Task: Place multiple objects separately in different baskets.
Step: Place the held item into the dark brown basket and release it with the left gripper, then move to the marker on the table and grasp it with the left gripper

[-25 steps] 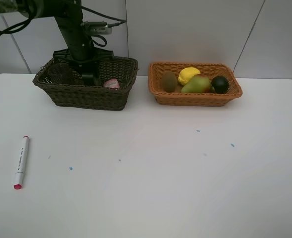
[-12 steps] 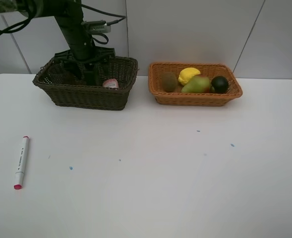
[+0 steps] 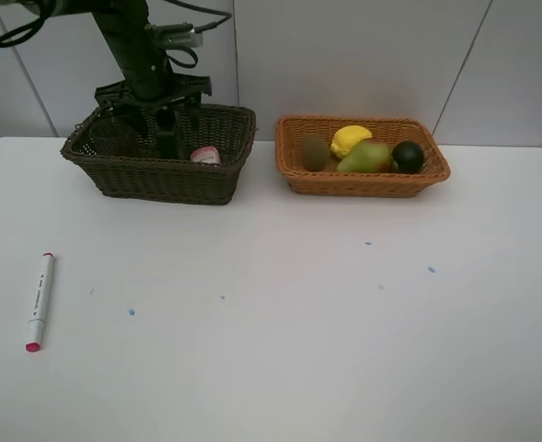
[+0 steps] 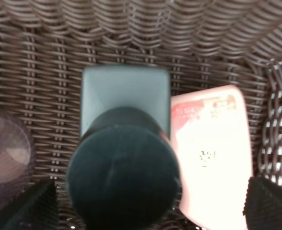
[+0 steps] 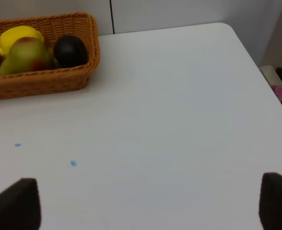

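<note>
My left gripper (image 3: 155, 115) hangs open just above the dark brown basket (image 3: 217, 180). In the left wrist view its fingertips (image 4: 30, 207) stand wide on either side of the dark pump bottle (image 4: 124, 167), not touching it. In that basket the pink bottle (image 4: 212, 148) lies beside the pump bottle, and the mauve cup (image 4: 6, 153) is on the other side. The orange-tan basket (image 3: 363, 184) holds the kiwi (image 3: 314, 152), lemon (image 3: 351, 140), pear (image 3: 365, 157) and dark green fruit (image 3: 408, 157). The white marker (image 3: 39, 299) lies on the table at the left. My right gripper (image 5: 145, 203) is open over bare table.
The white table (image 3: 298, 304) has a few small blue specks. In the right wrist view the table's rounded corner (image 5: 227, 26) and side edge are close, with clutter beyond it. A tiled wall rises behind both baskets.
The left gripper has opened and risen a little out of the dark basket, leaving the pump bottle standing inside. Nothing else moved.
</note>
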